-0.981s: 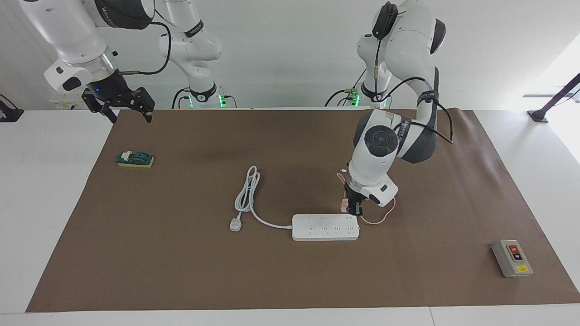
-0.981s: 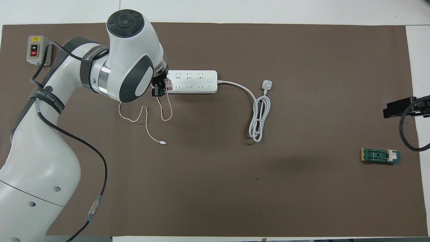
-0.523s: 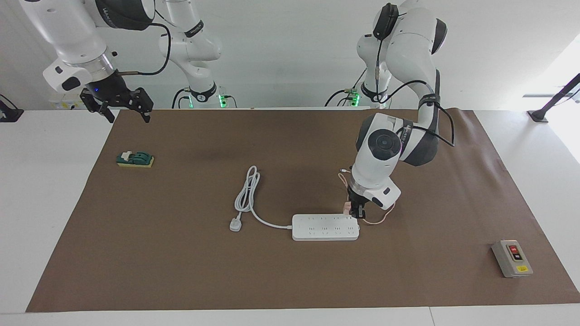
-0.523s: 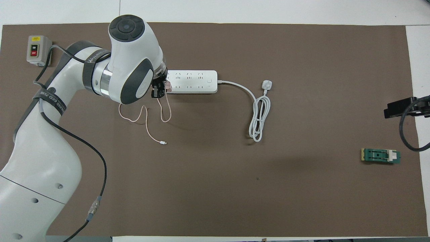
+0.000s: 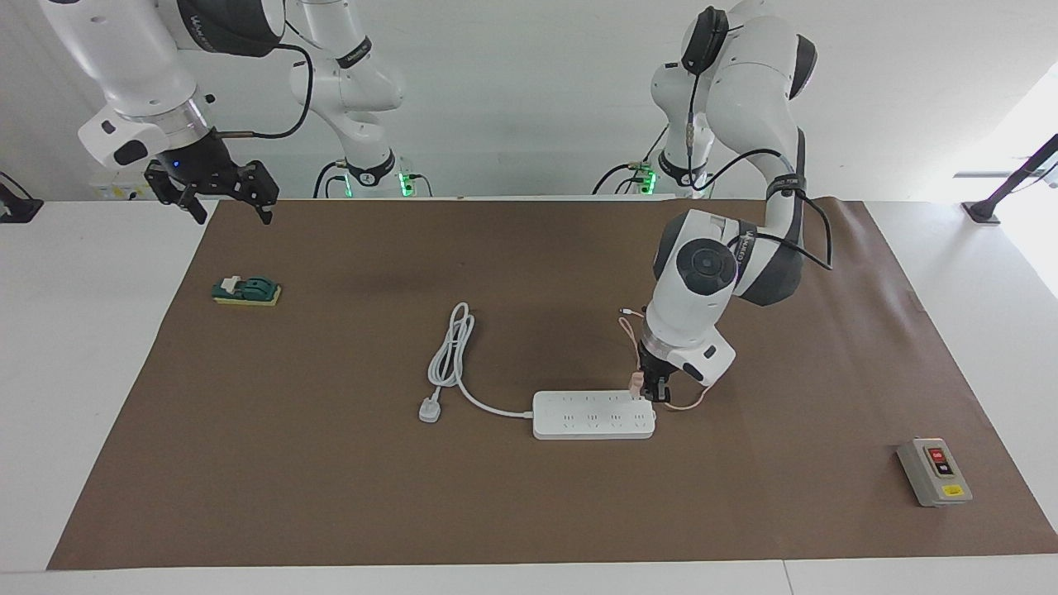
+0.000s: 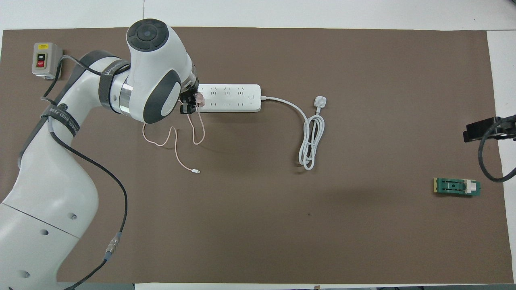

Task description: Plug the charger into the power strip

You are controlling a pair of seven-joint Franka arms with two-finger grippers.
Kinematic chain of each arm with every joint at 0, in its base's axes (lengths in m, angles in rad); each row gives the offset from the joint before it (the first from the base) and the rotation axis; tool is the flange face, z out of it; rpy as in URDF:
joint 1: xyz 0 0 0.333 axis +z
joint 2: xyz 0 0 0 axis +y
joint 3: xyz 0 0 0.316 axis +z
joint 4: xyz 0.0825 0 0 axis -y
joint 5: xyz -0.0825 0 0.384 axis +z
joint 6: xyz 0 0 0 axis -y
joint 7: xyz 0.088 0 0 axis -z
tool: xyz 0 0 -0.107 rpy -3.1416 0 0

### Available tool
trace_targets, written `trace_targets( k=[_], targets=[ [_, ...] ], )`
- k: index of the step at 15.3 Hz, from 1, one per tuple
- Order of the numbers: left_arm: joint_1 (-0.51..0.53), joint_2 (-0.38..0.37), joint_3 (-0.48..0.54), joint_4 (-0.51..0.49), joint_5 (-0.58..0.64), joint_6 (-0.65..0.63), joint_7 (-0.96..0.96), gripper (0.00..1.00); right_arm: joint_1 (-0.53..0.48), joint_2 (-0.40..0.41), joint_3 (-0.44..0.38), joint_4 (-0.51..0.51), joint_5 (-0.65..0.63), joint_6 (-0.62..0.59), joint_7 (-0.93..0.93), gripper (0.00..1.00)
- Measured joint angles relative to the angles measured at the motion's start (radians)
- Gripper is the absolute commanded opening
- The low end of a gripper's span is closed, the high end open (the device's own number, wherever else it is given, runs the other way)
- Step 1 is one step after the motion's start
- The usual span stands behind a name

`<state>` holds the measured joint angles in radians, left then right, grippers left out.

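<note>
The charger (image 5: 635, 382), a small pale-pink cube, is clamped in the left gripper (image 5: 649, 388) and sits right at the power strip (image 5: 591, 415), over the end socket toward the left arm's end of the table. I judge the carrying done and the plugging itself under way: whether the prongs are in the socket cannot be told, since the gripper hides the joint. Pressing it home and letting go appear to be left.

The charger's thin pink cable (image 6: 177, 141) trails off in loose loops on the brown mat (image 5: 529, 512), nearer to the robots than the strip, ending in a tiny connector (image 6: 196, 171). The strip is a flat white bar with two rows of outlets, lying near the middle of the mat; its thick white cord (image 5: 453, 351) coils toward the right arm's end and stops in a white plug (image 5: 428, 410).

The right gripper (image 5: 223, 194) waits, fingers apart, high above the mat's side edge, about midway along it.
</note>
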<state>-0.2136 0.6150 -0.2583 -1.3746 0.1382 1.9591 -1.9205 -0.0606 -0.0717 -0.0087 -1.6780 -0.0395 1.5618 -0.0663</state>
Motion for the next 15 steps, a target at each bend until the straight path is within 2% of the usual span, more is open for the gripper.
trace_targets(
  k=[15],
  targets=[
    [0.008,0.001,0.002,-0.005,0.001,0.007,0.051,0.0,0.0,-0.001,0.0,0.001,0.005,0.0,0.0,1.0]
  ],
)
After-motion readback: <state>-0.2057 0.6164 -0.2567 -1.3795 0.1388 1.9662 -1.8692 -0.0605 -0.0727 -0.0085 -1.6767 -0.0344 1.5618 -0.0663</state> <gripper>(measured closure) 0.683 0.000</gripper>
